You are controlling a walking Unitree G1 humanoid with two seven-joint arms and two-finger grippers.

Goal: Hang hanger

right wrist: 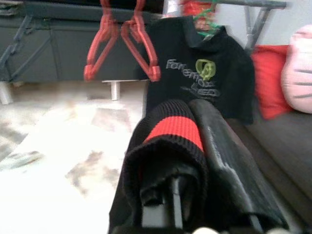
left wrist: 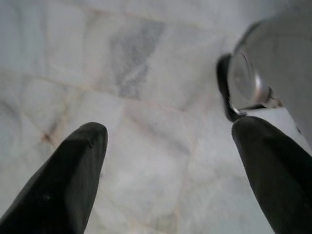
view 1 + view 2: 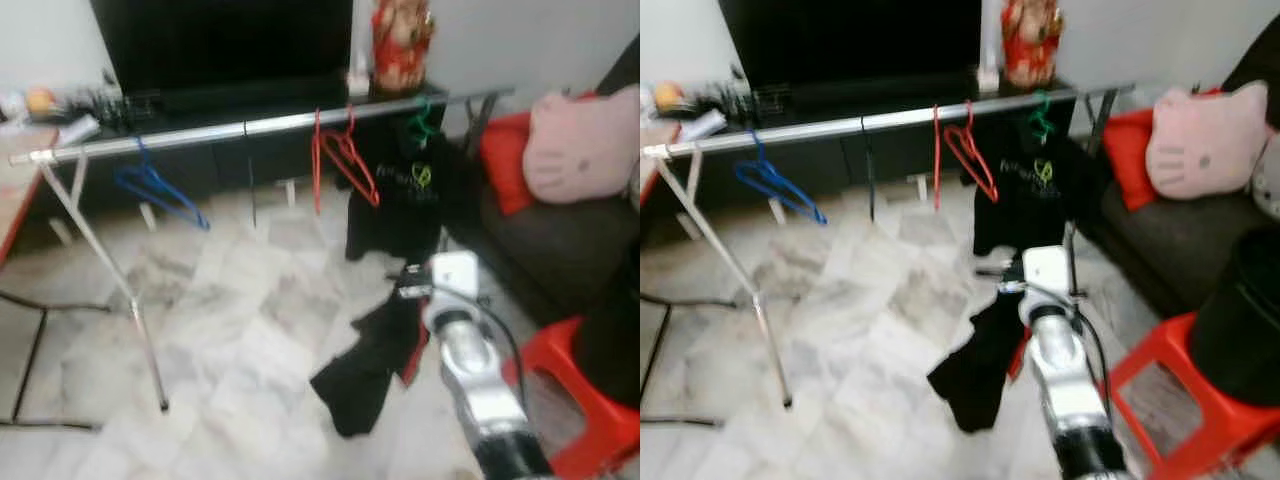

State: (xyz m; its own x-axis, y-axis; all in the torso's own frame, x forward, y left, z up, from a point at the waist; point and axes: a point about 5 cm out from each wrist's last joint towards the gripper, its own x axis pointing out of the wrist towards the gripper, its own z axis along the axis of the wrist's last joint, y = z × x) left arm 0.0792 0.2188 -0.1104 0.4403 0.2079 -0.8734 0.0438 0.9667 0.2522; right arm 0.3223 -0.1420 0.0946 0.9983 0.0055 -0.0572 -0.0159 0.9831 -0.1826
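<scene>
A silver clothes rail (image 3: 250,127) crosses the room ahead. On it hang a blue hanger (image 3: 160,192), two red hangers (image 3: 345,160) and a green hanger (image 3: 422,122) carrying a black printed T-shirt (image 3: 410,195). My right gripper (image 1: 187,124) is shut on a black garment with a red ribbed band (image 1: 173,129). That garment (image 3: 375,360) dangles from the gripper low above the floor, short of the rail and below the T-shirt. Whether a hanger is inside it cannot be made out. My left gripper (image 2: 170,131) is open over bare marble floor.
A red plastic stool (image 3: 590,405) stands close on my right. Behind it is a dark sofa (image 3: 530,240) with a pink pillow (image 3: 585,140) and a red cushion (image 3: 505,150). The rack's leg (image 3: 140,320) and a black frame (image 3: 30,360) stand left. A TV console (image 3: 200,100) lies behind.
</scene>
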